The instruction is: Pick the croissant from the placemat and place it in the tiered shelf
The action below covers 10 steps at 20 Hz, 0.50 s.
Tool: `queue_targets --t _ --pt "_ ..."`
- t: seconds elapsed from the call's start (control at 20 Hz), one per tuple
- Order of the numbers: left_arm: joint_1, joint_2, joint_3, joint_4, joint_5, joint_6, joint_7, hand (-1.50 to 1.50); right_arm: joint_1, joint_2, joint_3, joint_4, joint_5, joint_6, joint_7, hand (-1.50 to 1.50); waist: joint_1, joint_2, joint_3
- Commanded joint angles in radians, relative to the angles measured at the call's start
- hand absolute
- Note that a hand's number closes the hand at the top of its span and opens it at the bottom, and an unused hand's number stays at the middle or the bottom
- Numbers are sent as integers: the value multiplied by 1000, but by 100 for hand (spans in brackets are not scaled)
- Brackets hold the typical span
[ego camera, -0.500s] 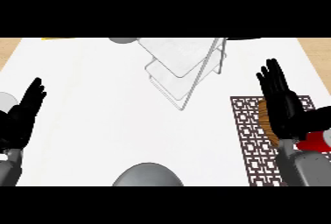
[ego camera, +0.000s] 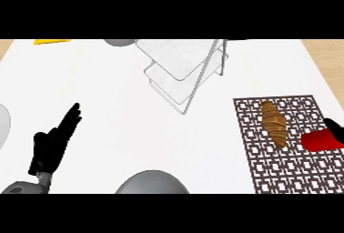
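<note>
Brown croissant (ego camera: 274,129) lies on the dark patterned placemat (ego camera: 290,173).
The right hand (ego camera: 333,124) is mostly cut off just right of the croissant; its fingers cannot be told. The left hand (ego camera: 53,145), fingers straight, rests far left on the white surface (ego camera: 134,123). The clear tiered shelf (ego camera: 184,68) stands above-left of the croissant.

A kitchen: white counter (ego camera: 134,113) bearing a patterned placemat (ego camera: 295,159), croissant (ego camera: 274,123) and tiered shelf (ego camera: 181,68).

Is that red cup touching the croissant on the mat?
Apart. The head view shows a strip of patterned placemat between the croissant and the red cup to its right.
</note>
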Motion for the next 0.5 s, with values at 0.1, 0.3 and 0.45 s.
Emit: queue_targets --t 0.1,0.3,0.45 --pt "28 -78 -75 20 -35 -30 -10 0 71 39 -195 72 -196 125 -187 -150 42 -10 5" --pt "-42 -85 -55 -31 -38 -21 97 0 77 32 -89 -20 -117 203 -204 -150 51 -10 4" --pt "21 -79 -64 -48 -50 -51 65 0 91 19 -45 -134 -94 220 -103 -150 55 -11 3"
